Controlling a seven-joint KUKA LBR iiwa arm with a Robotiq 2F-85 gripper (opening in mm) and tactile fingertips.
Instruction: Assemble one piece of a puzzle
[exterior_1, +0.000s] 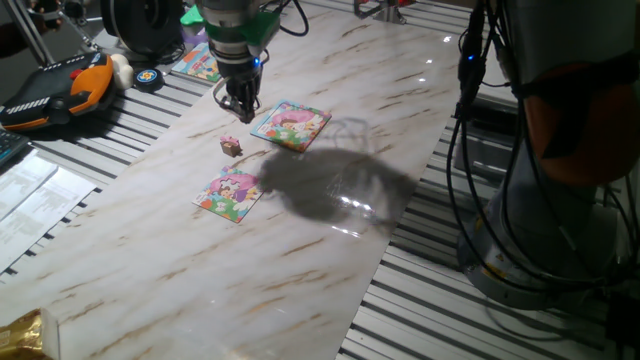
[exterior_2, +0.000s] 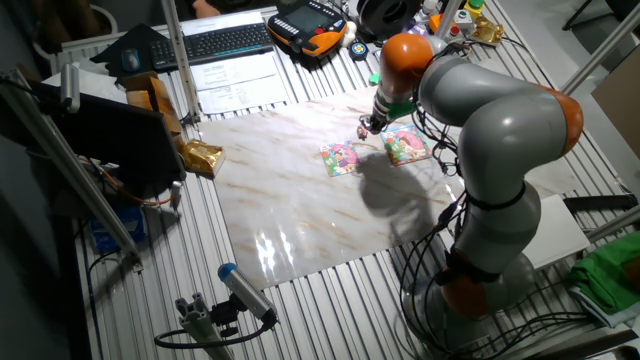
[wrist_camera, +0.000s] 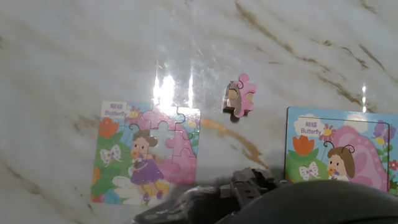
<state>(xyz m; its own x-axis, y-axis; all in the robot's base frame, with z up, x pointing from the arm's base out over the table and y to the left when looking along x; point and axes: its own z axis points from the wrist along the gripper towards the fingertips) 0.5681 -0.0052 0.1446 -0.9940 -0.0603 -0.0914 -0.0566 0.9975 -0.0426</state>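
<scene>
The piece (exterior_1: 231, 146) lies loose on the marble table, pink print up; it also shows in the hand view (wrist_camera: 239, 96) and in the other fixed view (exterior_2: 363, 131). The puzzle (exterior_1: 230, 193) lies flat nearer the front. The hand view shows the puzzle (wrist_camera: 148, 152) with one empty slot near its top middle. My gripper (exterior_1: 238, 102) hangs above the table just behind the piece, apart from it. Its fingers look closed together and hold nothing. Only a dark clump of the gripper (wrist_camera: 249, 183) shows at the bottom of the hand view.
A larger butterfly board (exterior_1: 290, 125) lies right of the gripper, also in the hand view (wrist_camera: 339, 155). An orange-black pendant (exterior_1: 60, 90), a tape roll (exterior_1: 148, 77) and papers sit at the left on the slatted table. Cables hang at the right.
</scene>
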